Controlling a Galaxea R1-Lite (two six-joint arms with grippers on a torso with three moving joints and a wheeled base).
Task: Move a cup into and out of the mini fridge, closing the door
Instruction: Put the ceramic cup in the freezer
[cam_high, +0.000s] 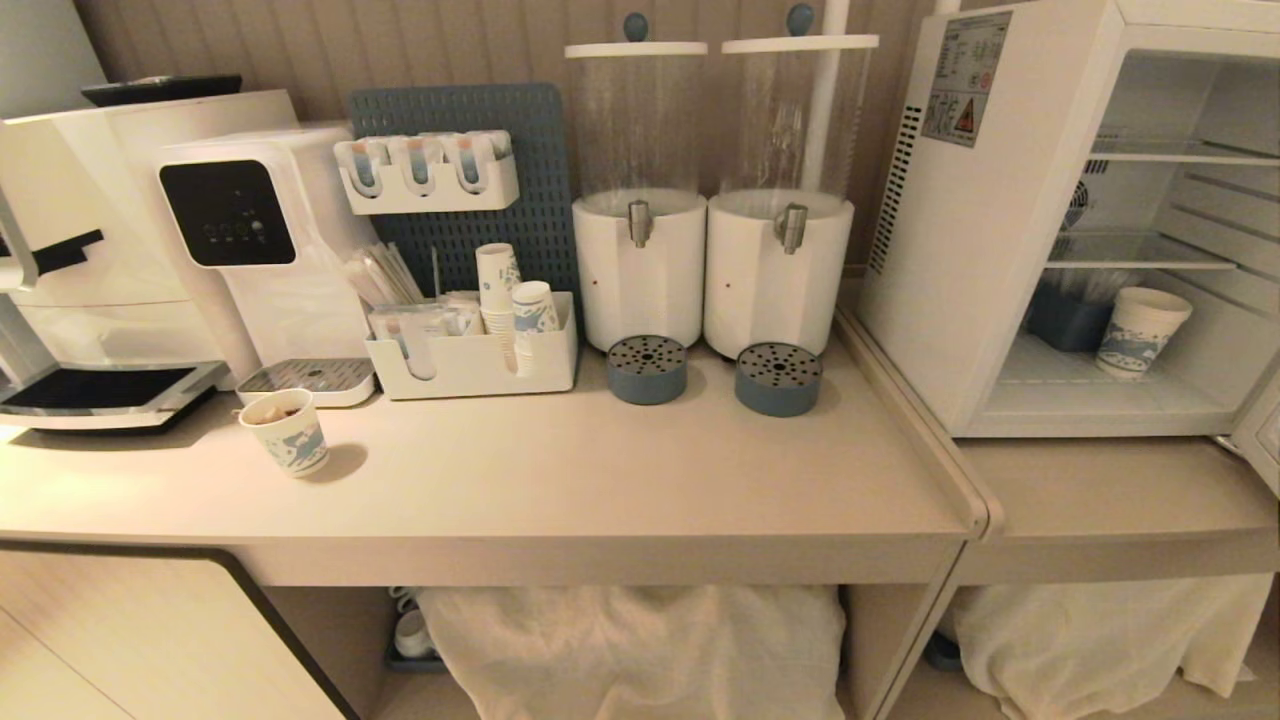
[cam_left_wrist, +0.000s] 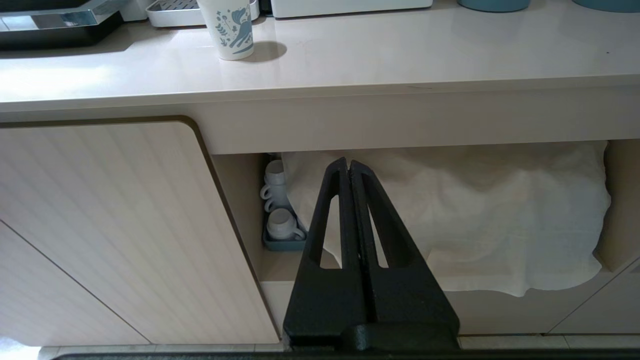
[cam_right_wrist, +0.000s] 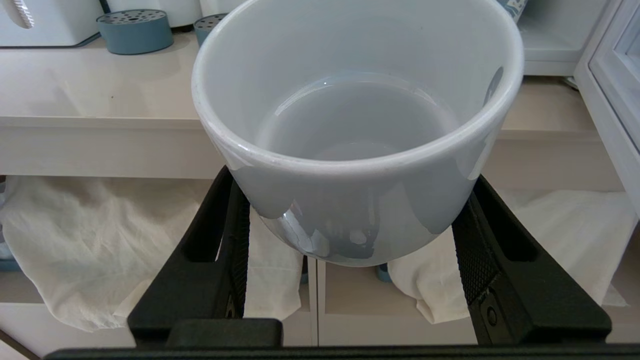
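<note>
currently right gripper (cam_right_wrist: 350, 240) grasps the cup (cam_right_wrist: 357, 125) below the counter (cam_right_wrist: 95, 95). left gripper (cam_left_wrist: 348, 167) clenched, empty. mini fridge (cam_high: 960, 250) stands open.

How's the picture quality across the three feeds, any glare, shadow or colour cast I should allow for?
Head view: warm, dim cast; the mini fridge leans at the frame's edge from lens distortion. Left wrist view: bright glare patch on the countertop, a paper cup casting a soft shadow. Right wrist view: cooler light; the cup in the right tool shows glossy reflections.
</note>
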